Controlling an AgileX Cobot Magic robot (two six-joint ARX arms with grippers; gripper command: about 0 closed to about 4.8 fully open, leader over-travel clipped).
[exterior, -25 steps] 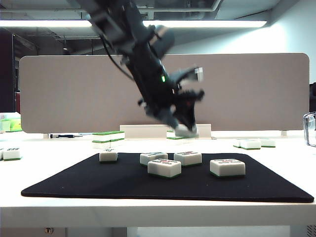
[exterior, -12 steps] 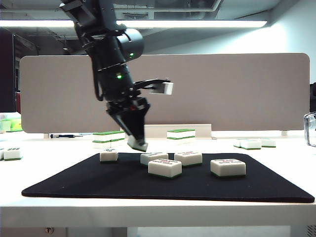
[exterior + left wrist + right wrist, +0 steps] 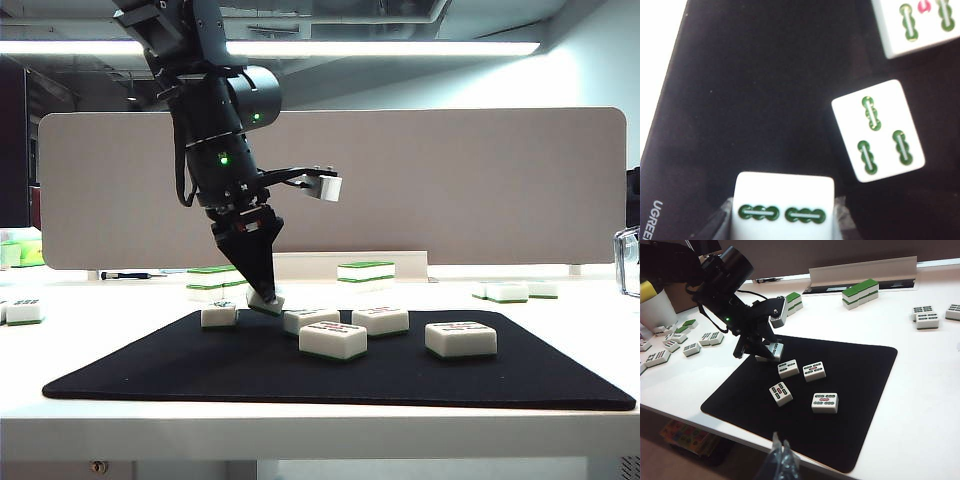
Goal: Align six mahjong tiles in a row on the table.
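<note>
A large black mat (image 3: 330,375) fills the lower middle of the exterior view. Behind it a pale divider panel (image 3: 480,180) spans the frame. Double-stacked green-topped tiles (image 3: 366,270) sit at centre, and a black pen (image 3: 125,275) lies at left.

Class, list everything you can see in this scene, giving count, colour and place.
tiles on the mat: five, white over green, lying on the black mat
held tile: one, white, low over the mat's back left
black mat: one, on the table
table: one, white
stacked tiles: two groups, green tops, behind the mat
loose tiles: several, white, beside the mat
divider: one, beige, behind
left gripper: black, shut on the held tile
right gripper: dark, shut, near the front edge
</note>
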